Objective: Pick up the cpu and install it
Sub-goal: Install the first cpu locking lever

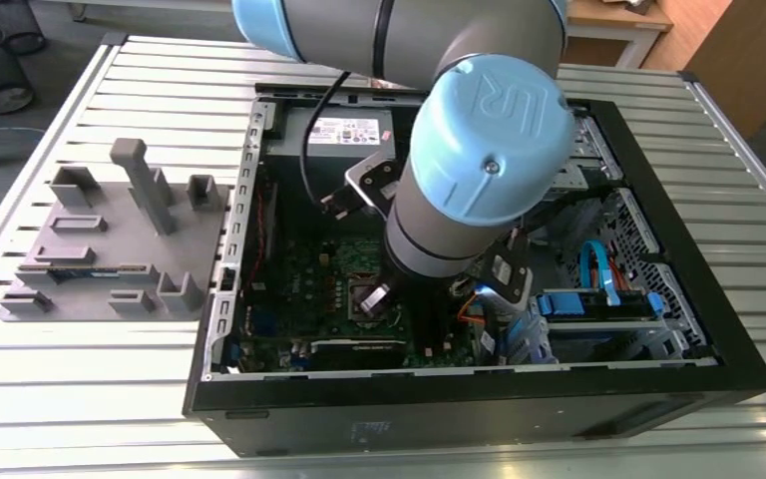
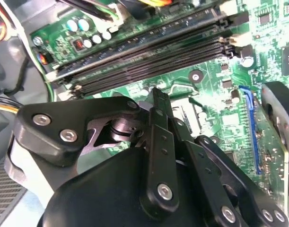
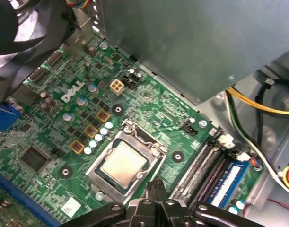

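The cpu, a small square chip with a pale metal top, lies flat in the silver socket frame on the green motherboard. In the first wrist view my gripper hovers just beside the socket's edge, on the side towards the memory slots. Its two thin black fingers are pressed together with nothing between them. The second wrist view has the gripper from behind, its tips over the board near the socket. In the exterior view the arm reaches down into the open computer case and hides most of the gripper.
Black memory slots run next to the socket. The grey power supply box and yellow and black cables border the board. Blue cables and a drive bay are at the exterior view's right. A grey parts fixture stands on the slatted table outside the case.
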